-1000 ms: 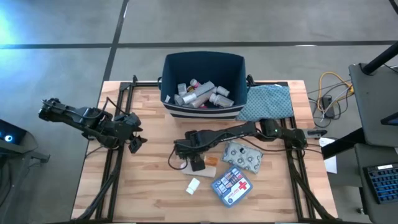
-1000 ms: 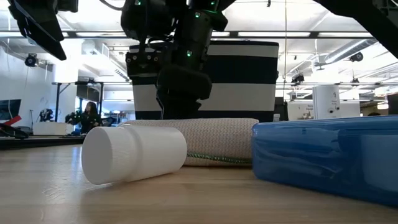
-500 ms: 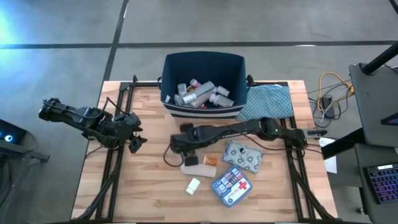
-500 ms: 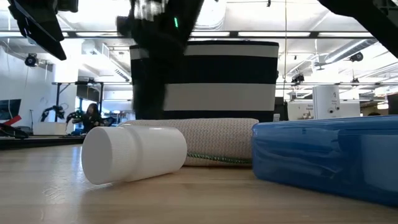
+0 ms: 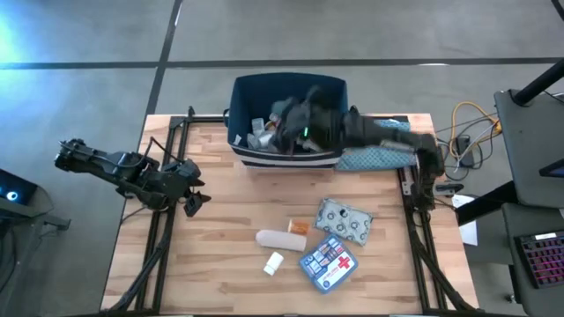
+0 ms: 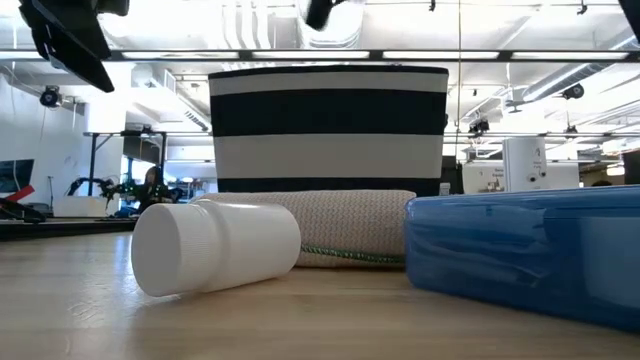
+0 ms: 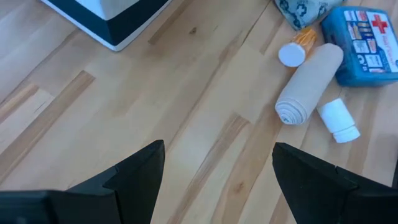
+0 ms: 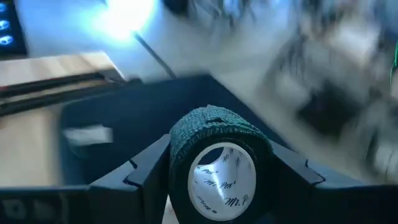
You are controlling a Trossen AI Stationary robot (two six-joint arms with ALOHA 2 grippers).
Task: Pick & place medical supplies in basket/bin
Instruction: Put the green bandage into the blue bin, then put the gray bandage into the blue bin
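Right gripper (image 8: 214, 186) is pinching a dark-green wrapped tape roll (image 8: 219, 158) above the navy striped fabric bin (image 5: 286, 92) — releasing only once centred over the opening.

A red cross sign stands on the blue first-aid pouch (image 7: 365, 32); its other label print is too small to read. The green tape roll's (image 8: 220, 163) white core bears repeated cursive marks, seemingly "Mr. P".
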